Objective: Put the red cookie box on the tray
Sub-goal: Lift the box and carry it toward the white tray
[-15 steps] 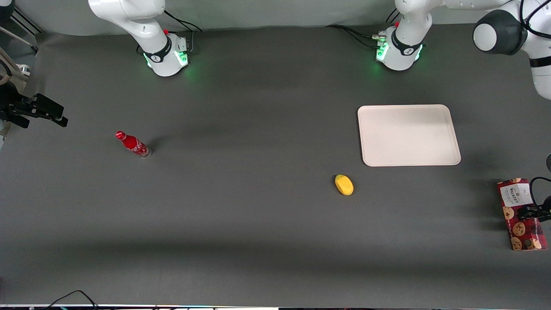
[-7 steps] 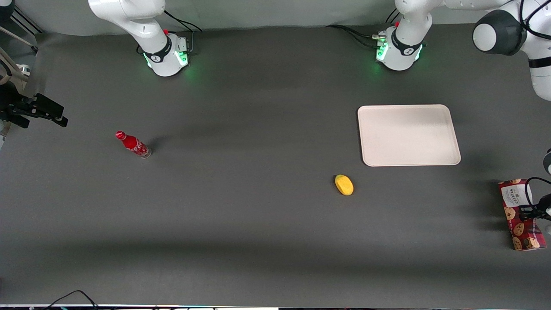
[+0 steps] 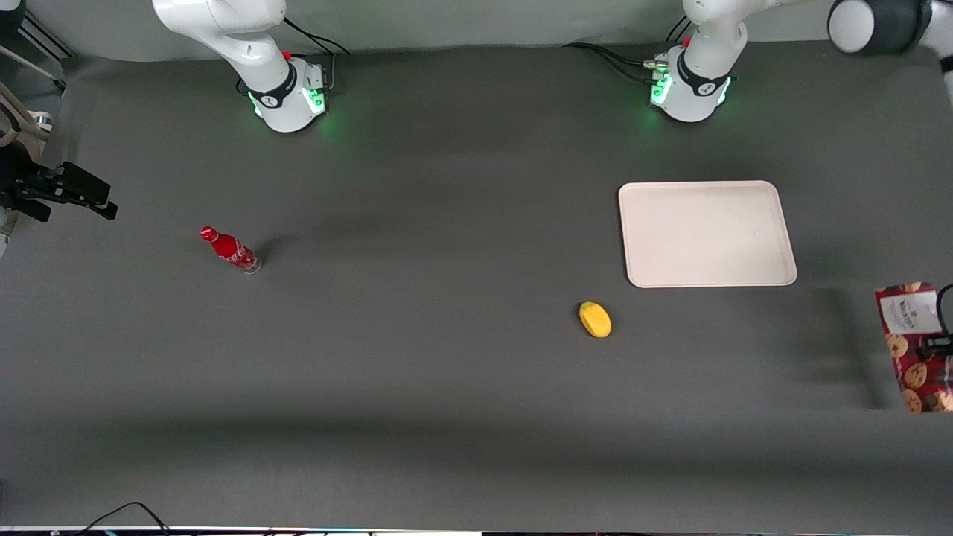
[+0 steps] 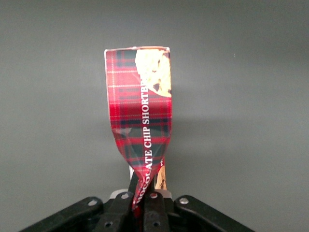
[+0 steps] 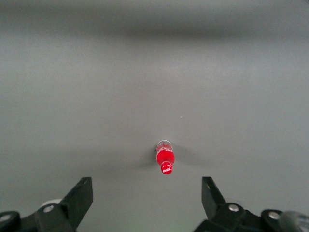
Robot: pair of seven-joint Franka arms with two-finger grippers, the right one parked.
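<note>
The red cookie box (image 3: 917,347), dark-red tartan with cookie prints and a white label, hangs lifted above the table at the working arm's end, partly cut off by the frame edge. My left gripper (image 3: 939,345) is shut on it. In the left wrist view the box (image 4: 141,113) is pinched and crumpled between the closed fingers (image 4: 155,205), with my gripper (image 4: 143,200) clamped on its lower part. The cream-white tray (image 3: 706,233) lies flat on the table, farther from the front camera than the box and toward the middle of the table, with nothing on it.
A yellow mango-like fruit (image 3: 595,318) lies near the tray's nearer corner. A small red bottle (image 3: 230,249) stands toward the parked arm's end, also in the right wrist view (image 5: 165,158). Arm bases (image 3: 689,82) stand at the table's back edge.
My gripper has lifted the cookie box off the table; the box now sits higher and farther from the front camera, nearer the frame edge. Its shadow has separated from it.
</note>
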